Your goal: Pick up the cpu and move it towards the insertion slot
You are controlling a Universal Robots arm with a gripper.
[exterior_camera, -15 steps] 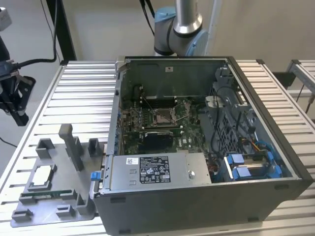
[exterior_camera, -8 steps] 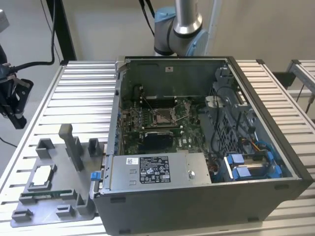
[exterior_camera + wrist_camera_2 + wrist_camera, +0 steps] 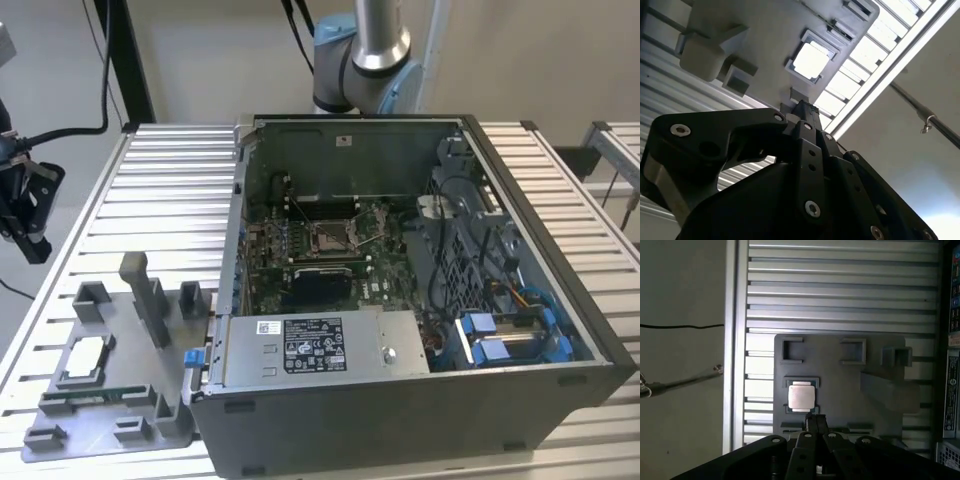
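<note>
**A:** Where is the cpu (image 3: 84, 357)?
**B:** It lies flat in a square recess of the grey tray (image 3: 120, 365), on the slatted desk (image 3: 170, 200), at the exterior view's left of the open computer case (image 3: 400, 400).
**A:** And the insertion slot (image 3: 330, 237)?
**B:** It's inside that case on the green motherboard (image 3: 375, 285), well apart from the cpu.
**A:** The gripper (image 3: 815, 420)?
**B:** It hangs over the tray high above the cpu without touching it. Its fingers are drawn together and it holds nothing.

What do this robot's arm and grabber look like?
The arm is a silvery tube with pale blue-grey rounded joints and black cables behind. The gripper is black, built of jointed links with silver rivets, narrowing to slim fingers.
</note>
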